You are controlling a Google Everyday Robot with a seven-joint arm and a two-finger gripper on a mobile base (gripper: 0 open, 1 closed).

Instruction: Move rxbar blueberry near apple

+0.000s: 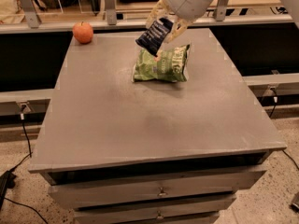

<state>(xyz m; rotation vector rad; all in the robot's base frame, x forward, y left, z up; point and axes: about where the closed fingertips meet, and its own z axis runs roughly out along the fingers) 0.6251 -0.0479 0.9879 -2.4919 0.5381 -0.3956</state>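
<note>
Now the gripper [164, 26], over the bag [163, 65], clamps the bar [153, 36]. Seemingly edge-held, it may slip before the apple [82, 32], ten o'clock.

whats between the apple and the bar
Only bare table lies between bar and apple, in the camera view; the hand holds the bar above the bag.

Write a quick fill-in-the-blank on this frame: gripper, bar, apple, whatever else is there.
1. The gripper is shut on the rxbar blueberry, which hangs in the air above the green ____.
2. In the camera view, the apple sits at the far ____ corner of the table.
3. Below the tabletop, the two ____ are closed.

Missing words: chip bag; left; drawers.
</note>
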